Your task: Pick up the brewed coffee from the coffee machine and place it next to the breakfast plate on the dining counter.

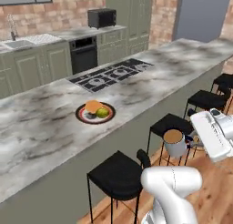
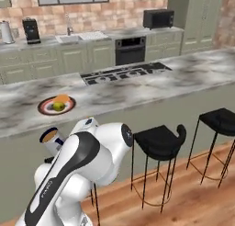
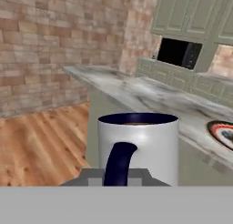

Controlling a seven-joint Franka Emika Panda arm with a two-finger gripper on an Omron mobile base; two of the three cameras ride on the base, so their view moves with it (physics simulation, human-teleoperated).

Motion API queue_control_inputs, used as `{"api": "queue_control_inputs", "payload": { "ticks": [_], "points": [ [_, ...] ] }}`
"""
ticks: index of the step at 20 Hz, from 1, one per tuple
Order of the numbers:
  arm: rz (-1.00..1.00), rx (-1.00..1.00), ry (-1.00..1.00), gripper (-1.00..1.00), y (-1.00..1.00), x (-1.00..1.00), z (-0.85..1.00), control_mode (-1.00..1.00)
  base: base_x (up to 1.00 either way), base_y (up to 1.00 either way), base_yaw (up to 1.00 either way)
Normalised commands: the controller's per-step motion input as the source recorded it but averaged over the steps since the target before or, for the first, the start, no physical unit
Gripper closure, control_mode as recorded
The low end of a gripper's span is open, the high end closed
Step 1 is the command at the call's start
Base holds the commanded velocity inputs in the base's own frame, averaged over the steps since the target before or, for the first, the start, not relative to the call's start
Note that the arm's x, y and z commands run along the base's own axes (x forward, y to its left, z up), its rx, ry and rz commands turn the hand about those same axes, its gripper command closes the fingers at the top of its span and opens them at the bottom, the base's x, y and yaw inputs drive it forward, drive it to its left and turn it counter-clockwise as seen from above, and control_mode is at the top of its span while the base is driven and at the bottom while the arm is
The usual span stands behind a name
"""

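1. The brewed coffee (image 1: 174,142) was held in the air on the stool side of the dining table (image 1: 41,127), above the wooden floor (image 1: 214,196) and roughly level with the tabletop edge; it had not been set down.
2. The claw (image 1: 193,143) was seen closed almost fully, pinched on the mug at its handle side. Its fingertips were hidden behind the mug and the hand.
3. The grip by the handle was judged to have been chosen so that the open top stayed clear and the liquid was not spilled.
4. The mug's long axis was kept near upright, its mouth turned upward, with only a slight lean in the right base view. Brown liquid was visible at the rim.
5. In the hand view the dark blue handle (image 3: 119,163) was turned back toward the hand.
6. The breakfast plate (image 1: 95,113) lay on the table, well apart from the mug, with bare marble left beside it, judged suitable for the placing.
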Motion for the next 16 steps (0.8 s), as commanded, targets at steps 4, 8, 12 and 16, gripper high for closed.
{"api": "queue_control_inputs", "payload": {
  "ticks": [4,8,12,16],
  "points": [
    [0.00,0.00,0.00,1.00,0.00,0.00,0.00,1.00,0.89,-0.31,0.72],
    [0.00,0.00,0.00,1.00,0.00,0.00,0.00,1.00,0.89,-0.32,0.72],
    [0.00,0.00,0.00,1.00,0.00,0.00,0.00,1.00,0.95,-0.38,0.70],
    [0.00,0.00,0.00,1.00,0.00,0.00,0.00,1.00,0.95,-0.40,0.70]
  ]
}}
